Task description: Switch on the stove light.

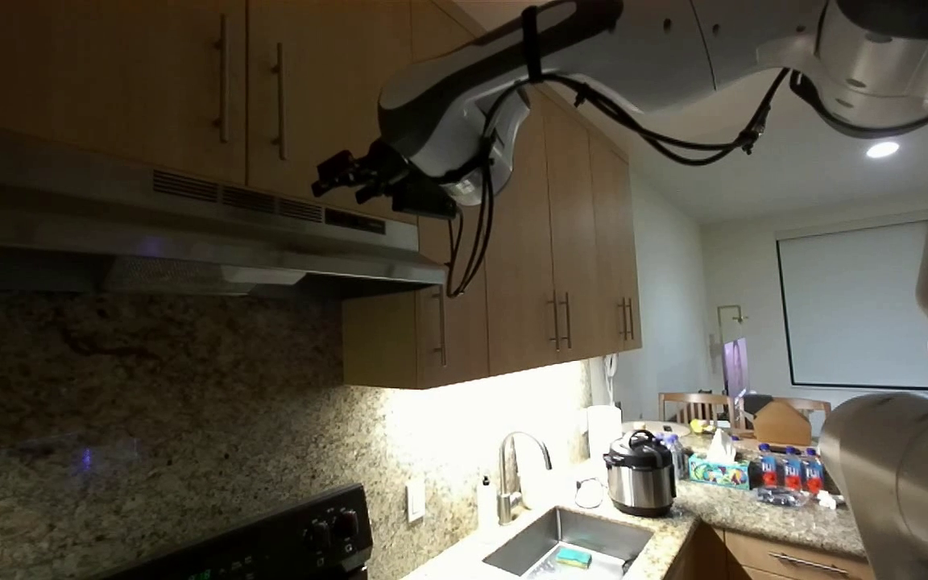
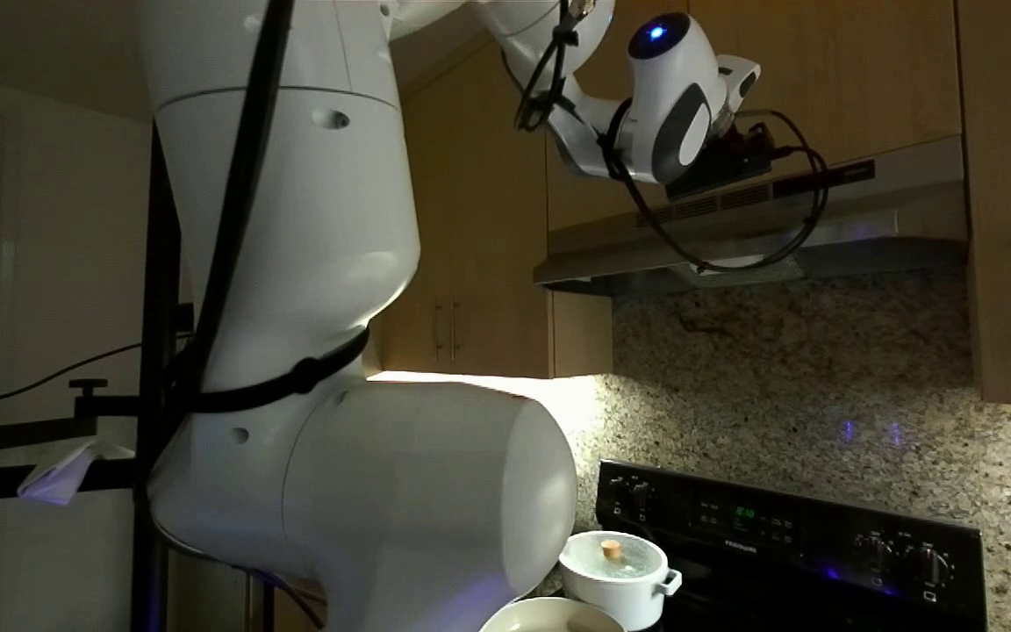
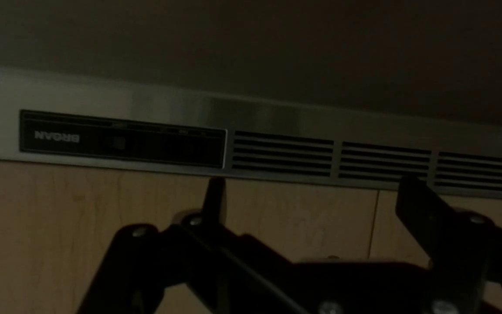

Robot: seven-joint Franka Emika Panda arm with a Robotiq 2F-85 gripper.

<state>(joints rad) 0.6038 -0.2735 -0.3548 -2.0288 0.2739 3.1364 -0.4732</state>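
Note:
The stainless range hood [image 1: 190, 217] runs under the wooden cabinets. It is also visible in an exterior view [image 2: 918, 206]. Its black BROAN switch panel [image 3: 72, 148] appears upside down in the wrist view, with a small grey rocker switch [image 3: 118, 142] and a darker control [image 3: 185, 147]. The panel also shows in both exterior views [image 1: 355, 221] [image 2: 848, 173]. The pale lens under the hood [image 1: 263, 276] looks unlit, and the granite below is dim. My gripper [image 3: 313, 179] is open and empty, in front of the cabinet and vents, to the right of the panel in the wrist view. It also shows in an exterior view [image 1: 343, 181].
Vent slots [image 3: 283, 153] lie beside the panel. Cabinet handles [image 1: 280, 101] stick out near the gripper. Arm cables [image 2: 808, 219] hang in front of the hood. Below are the black stove console [image 2: 786, 522] and a white lidded pot [image 2: 620, 584].

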